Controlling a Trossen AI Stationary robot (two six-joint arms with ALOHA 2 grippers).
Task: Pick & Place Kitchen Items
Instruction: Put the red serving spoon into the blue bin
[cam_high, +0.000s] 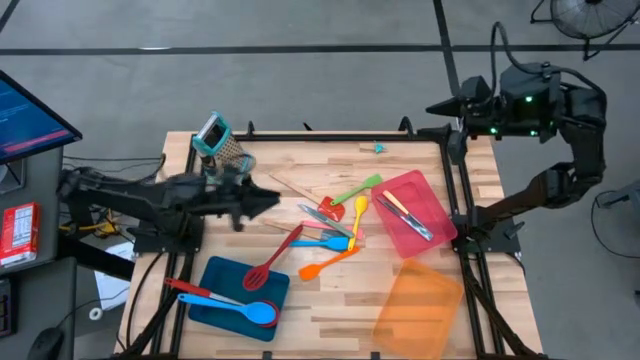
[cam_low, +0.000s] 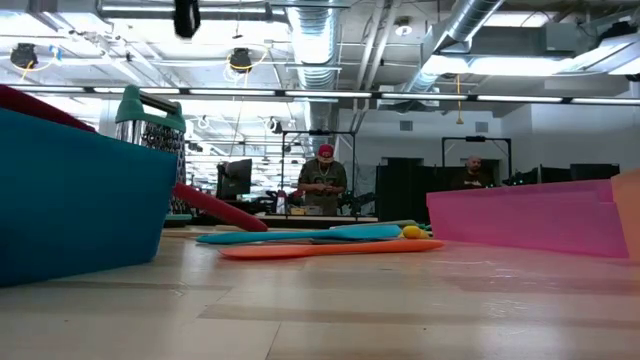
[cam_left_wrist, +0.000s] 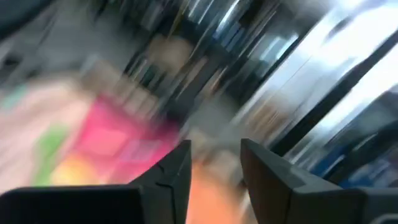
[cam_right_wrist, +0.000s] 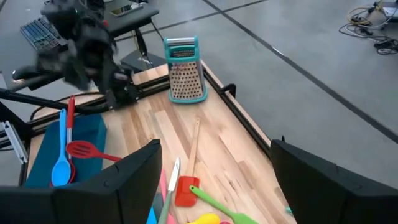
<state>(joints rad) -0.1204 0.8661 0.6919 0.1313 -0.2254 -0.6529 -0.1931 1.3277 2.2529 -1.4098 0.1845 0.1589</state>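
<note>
**Occlusions, crops, blur**

Left wrist view: smeared throughout; only pink, green and orange patches readable behind the left gripper, a gap visible between its fingers, nothing seen in it.

High view: left gripper blurred, outline soft. Orange tray cut by bottom edge.

Low view: blue tray fills the left side and hides most of the grater; orange tray cut at right edge.

Right wrist view: right gripper fingers cropped at bottom; yellow utensil cut off.

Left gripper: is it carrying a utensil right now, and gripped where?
Nothing is held. The left gripper has an empty gap between its fingers. The right gripper is open and empty too.
</note>
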